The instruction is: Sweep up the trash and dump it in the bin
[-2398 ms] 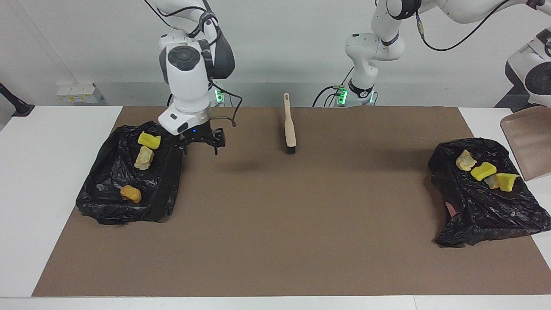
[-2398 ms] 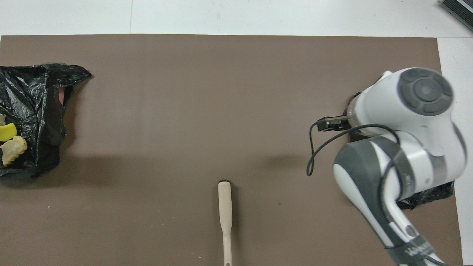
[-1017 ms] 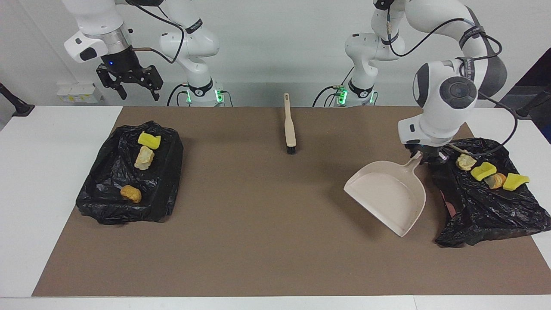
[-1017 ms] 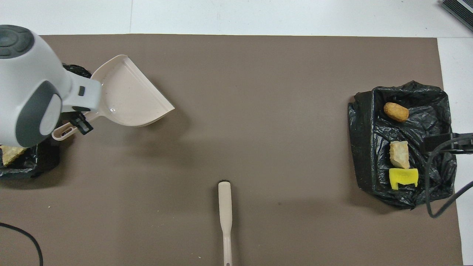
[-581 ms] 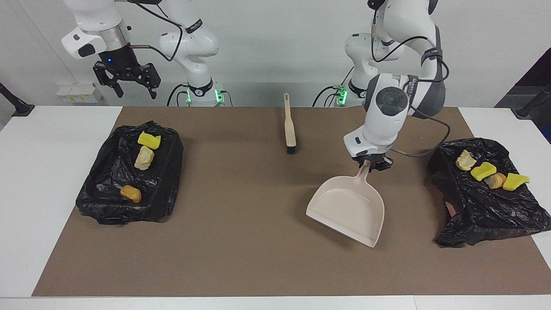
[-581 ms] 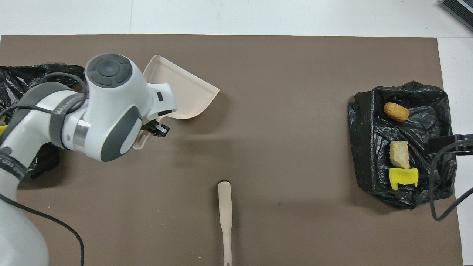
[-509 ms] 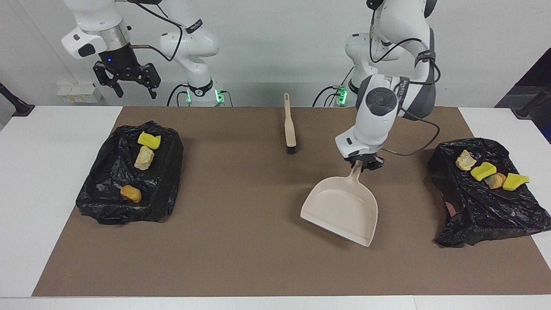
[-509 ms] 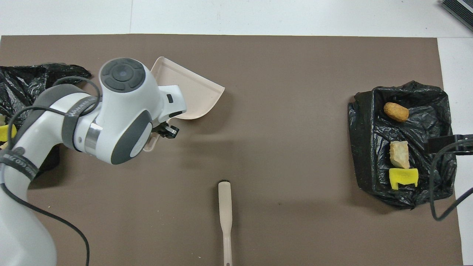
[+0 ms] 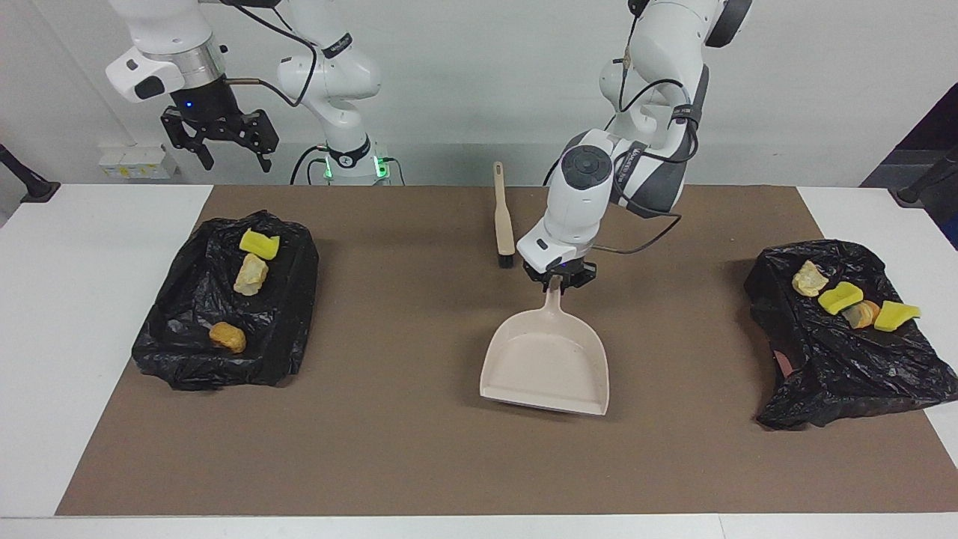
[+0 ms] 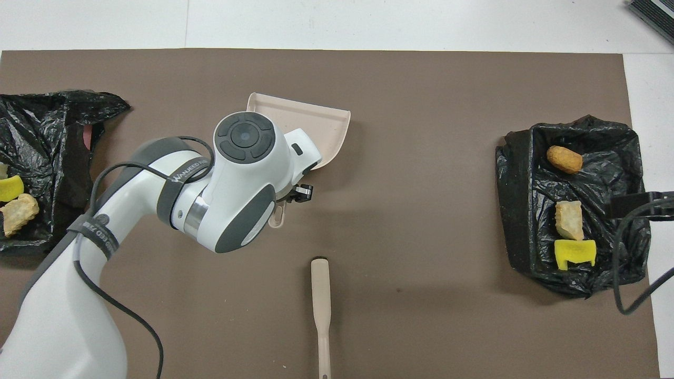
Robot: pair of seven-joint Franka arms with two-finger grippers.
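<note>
Left gripper (image 9: 558, 281) pinched the dustpan (image 9: 546, 363) handle partway along; pan could pivot. Right gripper (image 9: 222, 140) waited over a trash bag, jaws spread.

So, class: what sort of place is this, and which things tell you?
Probably a robotics lab. Two white robot arms are mounted at a table covered by a brown mat; the left gripper holds a dustpan, and staged trash lies on black bags.

Left claw (image 9: 560, 281) clamped (right claw (image 9: 221, 146) raised, spread)
</note>
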